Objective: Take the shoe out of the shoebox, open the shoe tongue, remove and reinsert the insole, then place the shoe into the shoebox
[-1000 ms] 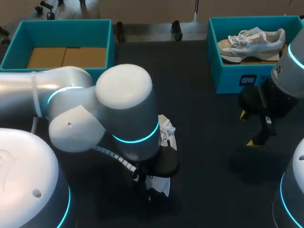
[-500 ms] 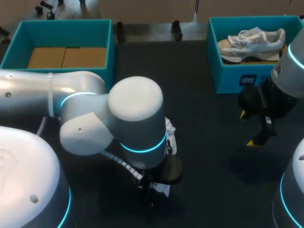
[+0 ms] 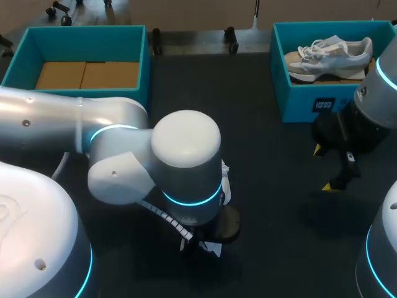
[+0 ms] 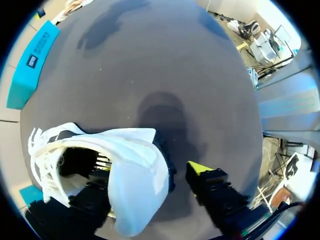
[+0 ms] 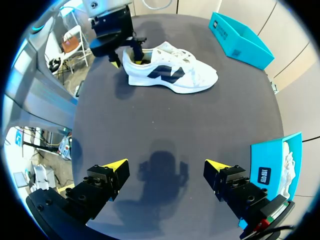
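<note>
Take-out looks done. Shoe (image 5: 170, 75) stands on its sole on the table (image 3: 267, 155), about mid-table and a bit toward the near edge. From the head view our left arm (image 3: 186, 155) covers most of it.

Left gripper (image 4: 150, 167) is at the heel. One finger is down inside the collar, the other finger (image 4: 201, 169) is outside behind the heel. Jaws are spread, and the outer finger shows a gap to the heel wall, so we read it as straddling, not clamped.

Right gripper (image 5: 166, 164) is released and empty. It hangs over bare table near the right edge, well apart from the shoe.

Left box (image 3: 80, 37) at the far left corner holds only cardboard (image 3: 87, 74). Right box (image 3: 298, 102) at the far right corner holds a second shoe (image 3: 329, 56), not ours to touch.

Step in hand, as we judge it: the tongue/insole phase.
- Laces look in place from the right wrist view.
- We can't tell whether the tongue is lifted.
- The shoe interior is dark and no insole shows outside it, so we take it as not yet pulled.

What the next move calls for:
- Either close left on the heel wall to anchor the shoe, or dip the inner finger to catch the insole edge at the heel.
- Bring right across to the lace area, pinch the tongue tip and pull it up and toward the toe.
- Anchor first, since we expect a light shoe to skid or tip under a one-sided pull.
</note>
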`<state>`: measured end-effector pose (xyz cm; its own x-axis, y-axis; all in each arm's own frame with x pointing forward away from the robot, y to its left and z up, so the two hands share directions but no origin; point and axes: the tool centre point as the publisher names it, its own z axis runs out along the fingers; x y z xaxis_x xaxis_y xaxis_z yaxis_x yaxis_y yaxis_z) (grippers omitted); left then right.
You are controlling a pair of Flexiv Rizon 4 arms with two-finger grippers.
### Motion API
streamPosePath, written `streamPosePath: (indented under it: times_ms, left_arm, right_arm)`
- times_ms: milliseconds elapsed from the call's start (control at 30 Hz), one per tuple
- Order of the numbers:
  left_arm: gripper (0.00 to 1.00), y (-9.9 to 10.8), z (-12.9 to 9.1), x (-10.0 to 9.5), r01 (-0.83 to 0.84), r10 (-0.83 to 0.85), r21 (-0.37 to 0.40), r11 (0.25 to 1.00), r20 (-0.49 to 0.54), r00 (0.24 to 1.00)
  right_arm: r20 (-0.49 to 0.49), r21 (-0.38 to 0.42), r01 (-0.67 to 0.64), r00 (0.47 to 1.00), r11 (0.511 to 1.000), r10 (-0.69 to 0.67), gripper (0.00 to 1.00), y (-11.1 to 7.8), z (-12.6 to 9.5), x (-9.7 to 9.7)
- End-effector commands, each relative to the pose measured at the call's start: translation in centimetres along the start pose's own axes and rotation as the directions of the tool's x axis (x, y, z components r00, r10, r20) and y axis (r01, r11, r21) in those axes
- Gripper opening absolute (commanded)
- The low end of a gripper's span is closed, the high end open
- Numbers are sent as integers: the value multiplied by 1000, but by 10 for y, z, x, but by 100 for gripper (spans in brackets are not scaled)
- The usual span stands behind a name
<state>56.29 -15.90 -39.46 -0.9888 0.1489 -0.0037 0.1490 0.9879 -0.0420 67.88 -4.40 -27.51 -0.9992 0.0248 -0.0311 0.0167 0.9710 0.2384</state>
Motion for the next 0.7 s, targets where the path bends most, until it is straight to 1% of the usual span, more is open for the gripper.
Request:
streamPosePath:
  times_ms: [33, 67, 133, 167, 200, 333, 433, 700]
  left_arm:
    - [45, -6, 9, -2, 22, -21, -19, 1000, 3, 1000]
    - [43, -6, 11, -3, 29, -29, -26, 999, 5, 1000]
    - [25, -6, 13, -5, 36, -37, -40, 999, -16, 999]
    - [9, -6, 13, -6, 38, -39, -42, 998, -18, 999]
    - [0, -5, 13, -6, 39, -41, -45, 998, -28, 999]
    - [0, -3, 11, -8, 44, -45, -49, 998, -33, 998]
    - [0, 0, 3, -8, 45, -47, -47, 998, -27, 999]
    - [0, 17, -37, -25, 14, -14, -28, 1000, 2, 1000]
  right_arm:
    - [3, 1, 0, 1000, 1000, 0, 100, 0, 1, 1]
    - [3, 1, 0, 1000, 1000, 0, 100, 0, 1, 1]
    - [3, 1, 0, 1000, 1000, 0, 100, 0, 1, 1]
    - [3, 1, 0, 1000, 1000, 0, 100, 0, 1, 1]
    - [3, 1, 0, 1000, 1000, 0, 100, 0, 1, 1]
    - [3, 1, 0, 1000, 1000, 0, 100, 0, 1, 1]
    - [3, 1, 0, 1000, 1000, 0, 100, 0, 1, 1]
    - [3, 1, 0, 1000, 1000, 0, 100, 0, 1, 1]
